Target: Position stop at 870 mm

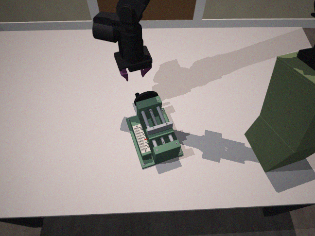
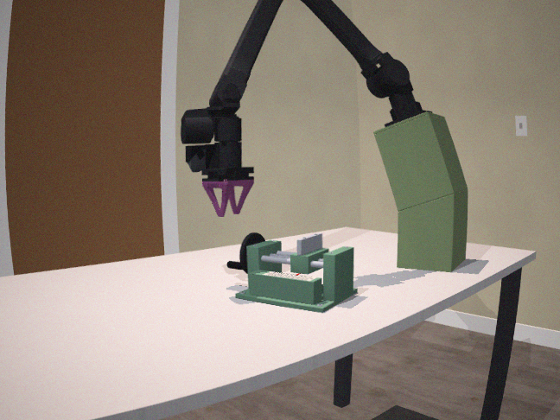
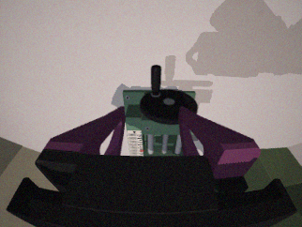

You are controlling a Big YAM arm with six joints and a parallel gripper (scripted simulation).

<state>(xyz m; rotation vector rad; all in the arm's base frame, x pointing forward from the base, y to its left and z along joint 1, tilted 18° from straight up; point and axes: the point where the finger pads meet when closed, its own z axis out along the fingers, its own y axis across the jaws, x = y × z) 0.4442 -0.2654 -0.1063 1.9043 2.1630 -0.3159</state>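
A green stop fixture (image 1: pixel 166 150) (image 2: pixel 280 289) (image 3: pixel 132 101) stands on the white table (image 1: pixel 63 126) (image 2: pixel 112 325). It has a black handwheel (image 1: pixel 147 95) (image 2: pixel 251 244) (image 3: pixel 161 104) with a crank knob (image 1: pixel 137 95) (image 2: pixel 234 264) (image 3: pixel 155 78) at its far end. A grey stop block (image 1: pixel 160 126) (image 2: pixel 309 243) rides on the rods. A white scale (image 1: pixel 141 138) (image 2: pixel 289 276) (image 3: pixel 134 143) with a red pointer (image 1: pixel 146 139) (image 2: pixel 298 274) runs along one side. My gripper (image 1: pixel 133 75) (image 2: pixel 228 212) with purple fingers hangs well above the handwheel, open and empty.
The arm's green base block (image 1: pixel 285 114) (image 2: pixel 429 189) stands at the table's right side. The arm reaches over the table from it. The table's front edge (image 1: pixel 152 211) is near the camera.
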